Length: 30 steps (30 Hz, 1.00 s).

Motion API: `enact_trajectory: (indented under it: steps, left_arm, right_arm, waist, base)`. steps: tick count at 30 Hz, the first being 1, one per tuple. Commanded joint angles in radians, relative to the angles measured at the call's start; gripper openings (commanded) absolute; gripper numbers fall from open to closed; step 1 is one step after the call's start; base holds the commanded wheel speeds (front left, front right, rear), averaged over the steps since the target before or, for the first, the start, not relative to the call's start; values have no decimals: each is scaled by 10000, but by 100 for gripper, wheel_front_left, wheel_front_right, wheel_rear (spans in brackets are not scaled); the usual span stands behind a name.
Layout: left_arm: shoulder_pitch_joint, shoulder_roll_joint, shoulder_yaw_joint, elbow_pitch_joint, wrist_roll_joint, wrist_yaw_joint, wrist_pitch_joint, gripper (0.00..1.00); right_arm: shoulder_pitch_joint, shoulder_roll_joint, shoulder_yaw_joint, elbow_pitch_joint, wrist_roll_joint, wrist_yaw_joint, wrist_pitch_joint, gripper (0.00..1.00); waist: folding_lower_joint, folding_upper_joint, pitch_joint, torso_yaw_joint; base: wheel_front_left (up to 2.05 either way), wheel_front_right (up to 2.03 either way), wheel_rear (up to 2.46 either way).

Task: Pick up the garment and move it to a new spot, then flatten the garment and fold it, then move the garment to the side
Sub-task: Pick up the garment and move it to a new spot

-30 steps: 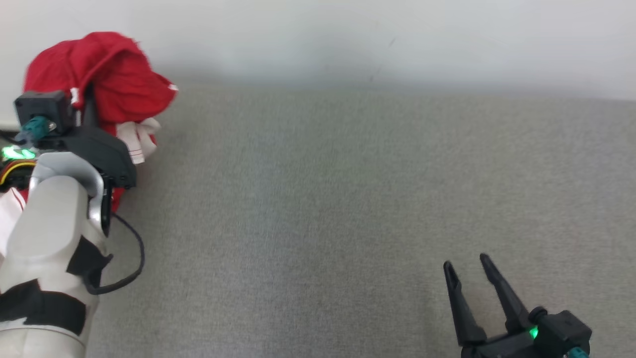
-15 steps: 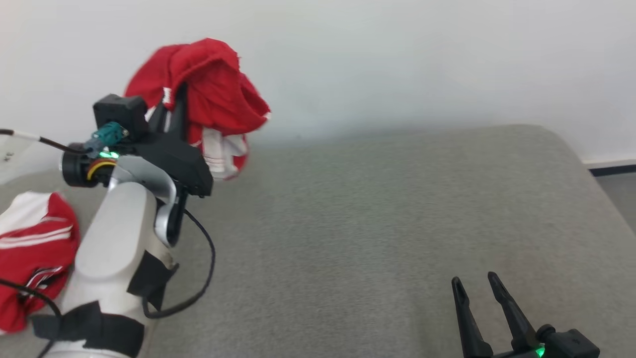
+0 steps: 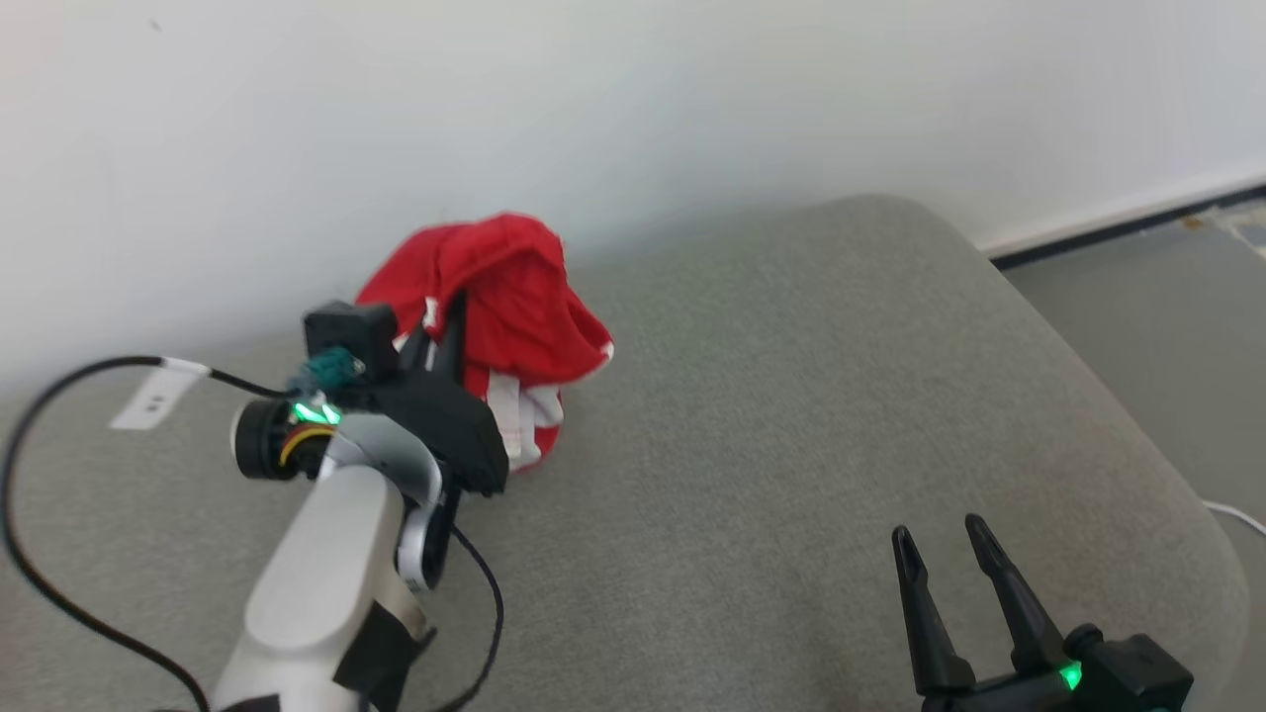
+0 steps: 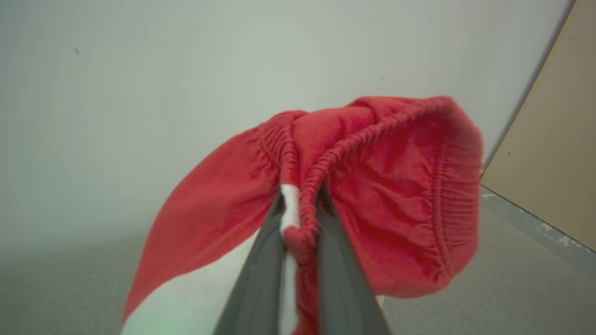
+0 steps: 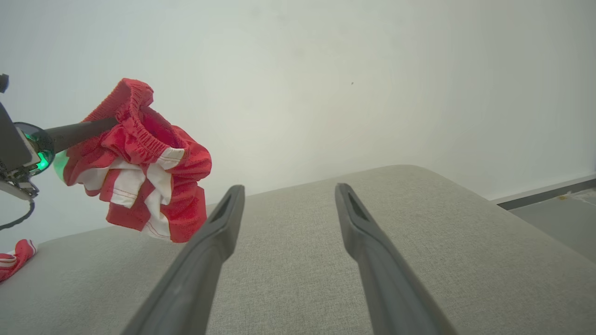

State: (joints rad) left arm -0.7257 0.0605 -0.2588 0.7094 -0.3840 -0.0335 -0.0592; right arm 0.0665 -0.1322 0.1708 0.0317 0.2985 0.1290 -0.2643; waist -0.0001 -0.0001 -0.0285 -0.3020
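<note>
A red garment [image 3: 504, 297] with white stripes and an elastic waistband hangs bunched in the air above the grey cushioned surface [image 3: 791, 415]. My left gripper [image 3: 440, 331] is shut on its waistband; in the left wrist view the red cloth [image 4: 396, 186] drapes over both fingers [image 4: 260, 279]. The right wrist view shows the garment [image 5: 139, 163] hanging clear of the surface at the left. My right gripper [image 3: 940, 539] stands open at the lower right, low over the surface, with nothing between its fingers [image 5: 209, 242].
A white wall [image 3: 593, 99] rises behind the surface. The surface's rounded right edge [image 3: 1137, 425] drops to a grey floor [image 3: 1187, 297]. Another red and white cloth [image 5: 14, 258] lies at the far left. A black cable [image 3: 59, 396] loops from my left arm.
The head camera has swung right, bringing the surface's right edge and the floor into view. My left gripper has carried the garment rightward, still shut on it. The right gripper stays open.
</note>
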Motion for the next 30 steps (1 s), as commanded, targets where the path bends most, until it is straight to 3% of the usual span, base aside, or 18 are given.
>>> enact_trajectory:
  steps: [1,10,20,22,23,30]
  left_arm:
    - [190,-28,-67,49,-94,83,-68,0]
    - [347,-83,-892,1469,175,1054,-545,0]
    - [156,-102,-1859,2744,-987,1115,-1299,0]
    - [173,-105,-2118,2766,-1088,1132,-1420,39]
    - [222,-106,-2216,2734,-1161,1129,-1490,100]
    - [870,-103,-2659,2268,-1524,1104,-1906,100]
  right_arm:
    - [-155,-16,30,-30,33,33,-13,100]
    - [-927,59,36,-113,203,34,-13,100]
    - [-1149,159,132,68,153,34,-13,100]
    - [-1096,158,128,91,141,34,-14,100]
    - [-1051,152,131,96,138,34,-14,100]
    - [-639,67,163,141,81,34,-13,100]
  waist:
    - [1,1,627,-561]
    - [1,1,2171,-995]
    - [1,1,2255,-1054]
    - [1,1,2087,-969]
    - [1,1,1988,-910]
    - [1,1,1105,-191]
  base:
    - [0,0,0]
    - [0,0,0]
    - [0,0,0]
    - [0,0,0]
    - [0,0,0]
    - [0,0,0]
